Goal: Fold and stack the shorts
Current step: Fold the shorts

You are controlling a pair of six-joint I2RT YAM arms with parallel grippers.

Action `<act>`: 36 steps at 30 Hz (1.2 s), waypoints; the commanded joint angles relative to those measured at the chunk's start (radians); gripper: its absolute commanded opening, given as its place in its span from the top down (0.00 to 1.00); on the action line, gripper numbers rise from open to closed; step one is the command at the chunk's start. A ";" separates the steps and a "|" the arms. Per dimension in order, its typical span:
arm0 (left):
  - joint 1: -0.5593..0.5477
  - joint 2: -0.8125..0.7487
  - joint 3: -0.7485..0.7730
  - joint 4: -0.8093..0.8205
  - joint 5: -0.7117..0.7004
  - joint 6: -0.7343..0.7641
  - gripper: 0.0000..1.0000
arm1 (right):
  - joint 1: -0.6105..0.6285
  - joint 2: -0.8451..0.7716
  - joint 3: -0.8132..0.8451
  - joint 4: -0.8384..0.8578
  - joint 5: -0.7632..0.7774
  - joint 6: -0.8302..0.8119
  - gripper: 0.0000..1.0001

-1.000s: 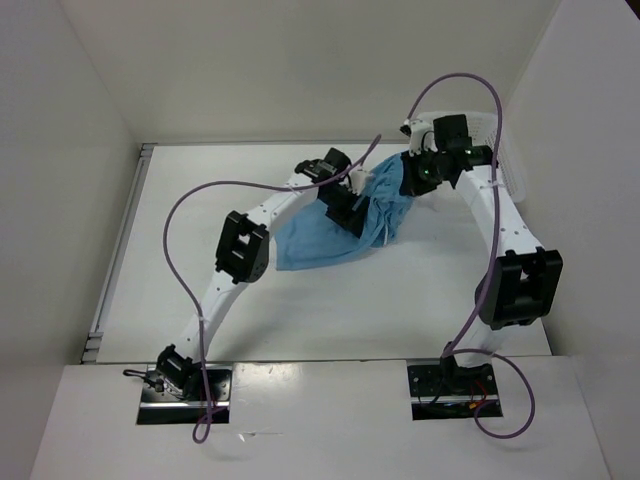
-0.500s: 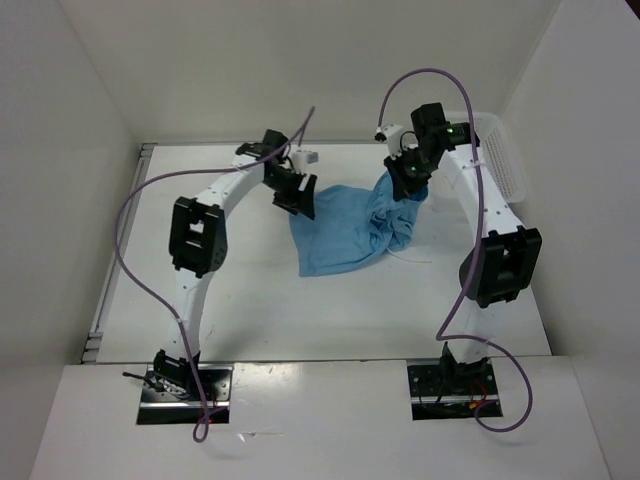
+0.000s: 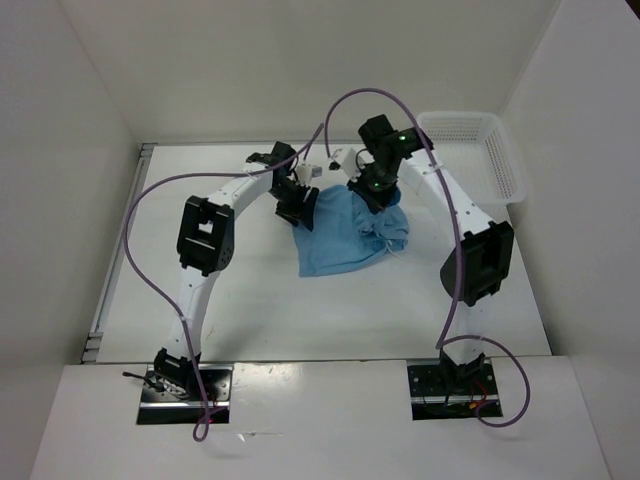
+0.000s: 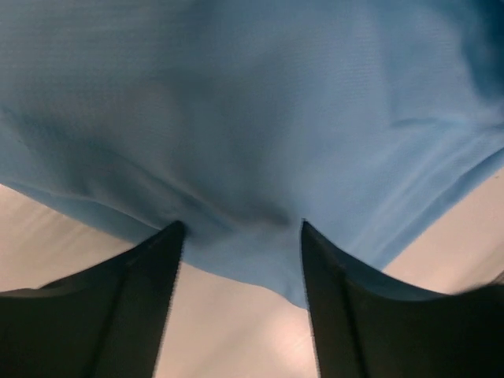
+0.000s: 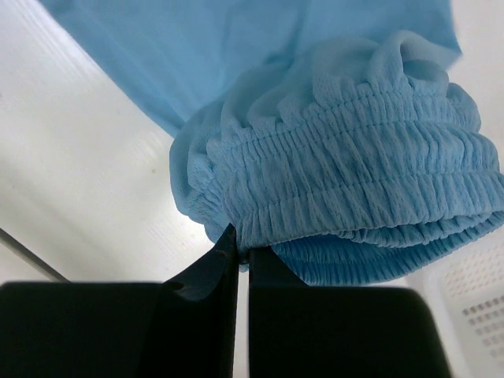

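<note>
Top external view: on the left, the left arm reaches out over the white table, and the left gripper sits at the far left corner of the shorts. Seen from the left wrist, its two dark fingers stand wide apart with the hem of the blue cloth lying across their tips. Bare table shows in the gap between them, and they have hold of nothing.

The shorts lie near the middle of the table, towards the far side. Their left part is spread fairly flat, and their right part is bunched into a rumpled heap.

Over that heap's top, the right gripper points down into the cloth. From the right wrist, its fingers are pressed together, tips right at the lower edge of the gathered waistband. It looks to be nipping a thin fold there, though the pinch itself is hidden by the ruffles.

Further right, a white mesh basket stands in the far right corner, well apart from the shorts.
</note>
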 commanded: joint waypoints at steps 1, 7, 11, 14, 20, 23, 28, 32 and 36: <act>0.014 0.098 0.033 0.008 -0.018 0.007 0.34 | 0.072 0.051 0.074 -0.026 0.039 -0.035 1.00; 0.014 0.144 0.079 0.008 -0.030 0.007 0.45 | 0.190 0.140 0.124 0.037 0.081 -0.026 1.00; 0.014 0.144 0.079 -0.001 -0.030 0.007 0.45 | 0.224 0.177 0.134 0.103 0.104 0.004 1.00; 0.014 0.144 0.079 -0.001 -0.030 0.007 0.45 | 0.248 0.206 0.147 0.137 0.104 0.016 1.00; 0.023 0.154 0.079 -0.001 -0.049 0.007 0.45 | 0.308 0.217 0.192 0.215 0.128 0.068 0.66; 0.023 0.154 0.079 -0.001 -0.061 0.007 0.44 | 0.338 0.217 0.192 0.224 0.116 0.088 0.19; 0.045 0.143 0.079 -0.001 -0.092 0.007 0.39 | 0.382 0.131 0.192 0.292 0.070 0.142 0.16; 0.081 0.088 0.066 -0.001 -0.142 0.007 0.35 | 0.391 0.035 0.117 0.393 0.105 0.208 0.35; 0.146 -0.012 0.020 -0.001 -0.178 0.007 0.30 | 0.337 -0.099 -0.151 0.546 0.205 0.266 0.73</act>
